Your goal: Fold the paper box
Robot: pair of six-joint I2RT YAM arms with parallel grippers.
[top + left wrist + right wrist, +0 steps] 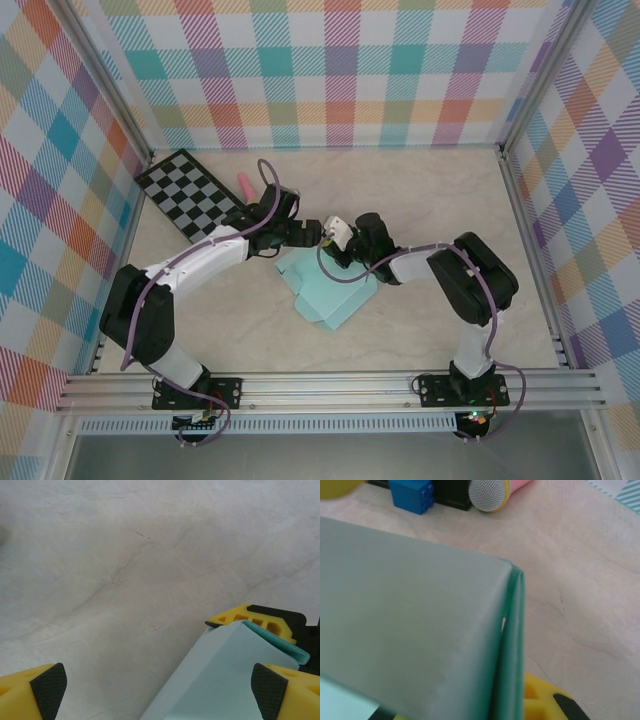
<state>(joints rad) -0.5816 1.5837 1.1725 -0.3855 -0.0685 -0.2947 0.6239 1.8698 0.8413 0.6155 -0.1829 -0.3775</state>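
Note:
The paper box point(335, 295) is pale mint card, partly folded, lying mid-table with one side lifted toward the grippers. My right gripper point(338, 236) is shut on its raised far edge. In the right wrist view the doubled card edge point(512, 645) runs down between the jaws beside a yellow finger point(540, 700). My left gripper point(318, 232) faces it from the left, open. Its black pads point(47, 690) stand wide apart in the left wrist view, with the paper box point(225, 680) reaching in toward the right-hand pad. The right gripper's yellow finger point(250, 620) pinches the card's tip there.
A black-and-grey checkerboard point(190, 190) lies at the back left with a pink microphone point(245, 183) by its right corner. The microphone head point(492, 492) and a blue brick point(412, 495) sit just beyond the box. Plaid walls and metal rails enclose the marble table point(450, 190).

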